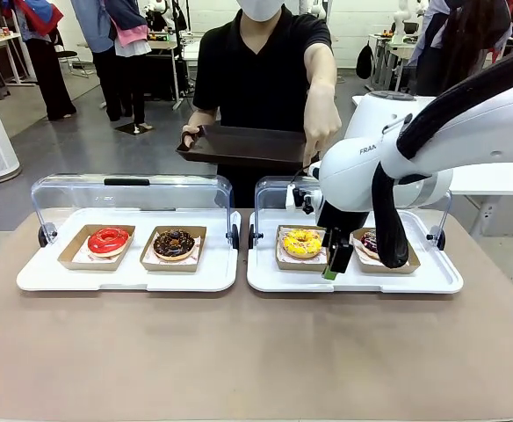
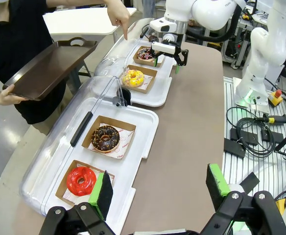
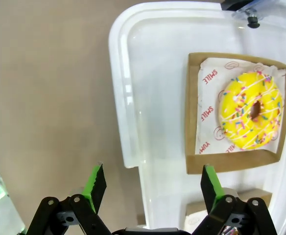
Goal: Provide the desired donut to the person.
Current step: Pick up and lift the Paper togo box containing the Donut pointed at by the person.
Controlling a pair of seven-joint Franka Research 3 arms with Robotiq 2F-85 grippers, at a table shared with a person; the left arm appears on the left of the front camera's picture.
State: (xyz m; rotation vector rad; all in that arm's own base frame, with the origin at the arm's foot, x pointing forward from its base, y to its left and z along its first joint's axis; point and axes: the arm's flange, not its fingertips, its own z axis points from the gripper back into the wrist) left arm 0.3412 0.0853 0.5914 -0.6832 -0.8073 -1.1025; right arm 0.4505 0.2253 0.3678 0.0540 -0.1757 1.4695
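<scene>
The person [image 1: 261, 70] stands at the far side, holding a dark brown tray [image 1: 243, 145] in one hand. The other hand [image 1: 320, 132] points a finger [image 2: 125, 33] down at the right-hand white tray [image 1: 274, 280]. That tray holds a yellow sprinkled donut [image 1: 301, 243] [image 3: 250, 116] and a dark donut [image 1: 367, 241] [image 2: 145, 53], each in a cardboard box. My right gripper [image 1: 334, 264] [image 3: 154, 180] hangs open over this tray's front edge, beside the yellow donut's box and holding nothing. My left gripper [image 2: 160, 185] is open and empty high up, off to the side of the left tray.
The left white tray [image 1: 37, 277] carries a red glazed donut [image 1: 108, 240] [image 2: 81, 180] and a chocolate sprinkled donut [image 1: 174, 243] [image 2: 105, 137]. Clear lids [image 1: 125, 192] stand flipped up behind both trays. Brown tabletop [image 1: 256, 352] lies bare in front.
</scene>
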